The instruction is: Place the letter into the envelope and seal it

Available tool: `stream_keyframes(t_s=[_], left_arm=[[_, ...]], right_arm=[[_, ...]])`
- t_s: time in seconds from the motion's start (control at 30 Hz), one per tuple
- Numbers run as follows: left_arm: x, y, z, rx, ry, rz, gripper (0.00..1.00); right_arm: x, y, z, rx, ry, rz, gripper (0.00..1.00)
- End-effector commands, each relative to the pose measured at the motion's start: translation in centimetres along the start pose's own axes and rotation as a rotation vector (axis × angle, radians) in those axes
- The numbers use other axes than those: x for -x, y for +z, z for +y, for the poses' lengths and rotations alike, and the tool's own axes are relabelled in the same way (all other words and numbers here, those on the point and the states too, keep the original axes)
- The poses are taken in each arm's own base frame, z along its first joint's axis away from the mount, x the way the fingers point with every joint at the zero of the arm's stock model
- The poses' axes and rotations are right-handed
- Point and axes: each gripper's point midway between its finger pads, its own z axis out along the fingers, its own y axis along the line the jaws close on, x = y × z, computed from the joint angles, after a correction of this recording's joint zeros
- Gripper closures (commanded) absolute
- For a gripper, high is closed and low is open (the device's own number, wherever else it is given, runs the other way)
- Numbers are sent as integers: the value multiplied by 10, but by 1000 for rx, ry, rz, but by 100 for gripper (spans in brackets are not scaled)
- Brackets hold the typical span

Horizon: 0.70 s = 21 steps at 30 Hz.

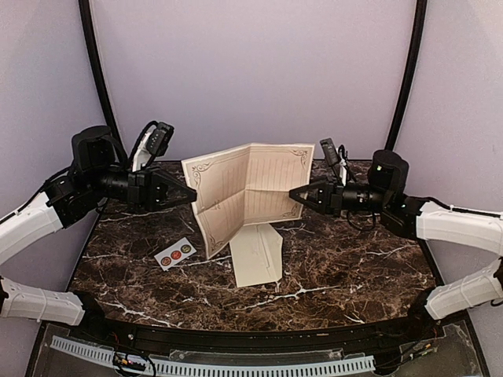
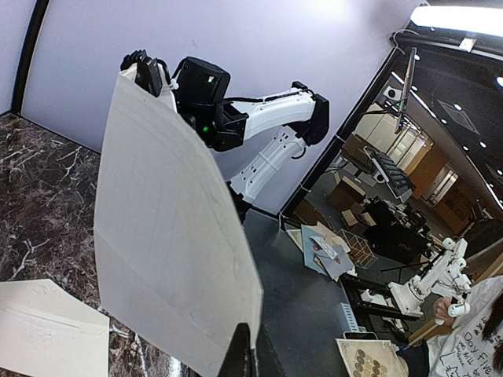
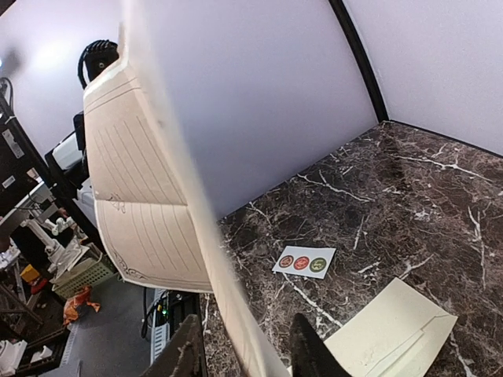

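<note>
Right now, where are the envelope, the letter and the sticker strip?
envelope (image 1: 258, 261): top external view, middle of its flat body.
letter (image 1: 271, 181): top external view, lined right half.
sticker strip (image 1: 174, 253): top external view, middle sticker.

Dark marble table (image 1: 354, 275), cream envelope (image 1: 258, 255), sticker strip (image 1: 174, 253)

The table (image 1: 354, 275) has a dark brown marble-pattern top with white veins and fills the lower half of the top view. A white sticker strip (image 1: 174, 253) with 3 round stickers lies flat on it, left of centre, at an angle. A lilac backdrop (image 1: 259, 71) fills the upper half. A left pole (image 1: 96, 71) and a right pole (image 1: 407, 71), both black and curved, rise at the upper corners. A white perforated rail (image 1: 236, 366) crosses the bottom edge.
</note>
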Motion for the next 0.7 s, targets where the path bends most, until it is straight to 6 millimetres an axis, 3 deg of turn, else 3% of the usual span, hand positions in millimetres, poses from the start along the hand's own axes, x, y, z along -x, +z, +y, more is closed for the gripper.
stream_keyframes(t_s=[0.0, 0.27, 0.43, 0.5, 0.57, 0.67], left_arm=[[10, -3, -11, -14, 57, -24, 100], [9, 0, -4, 2, 49, -21, 100], [9, 1, 1, 17, 46, -24, 100], [11, 0, 2, 30, 49, -30, 87], [14, -1, 4, 57, 61, -42, 55], [19, -8, 8, 137, 95, -58, 34]], right_arm=[[6, -4, 16, 82, -17, -35, 73], [6, -5, 18, 88, -8, -51, 100], [6, -7, 13, 58, 6, -68, 100], [7, -9, 13, 49, 9, -83, 100], [9, -11, 13, 47, 10, -100, 100], [11, -15, 15, 43, 6, -123, 100]])
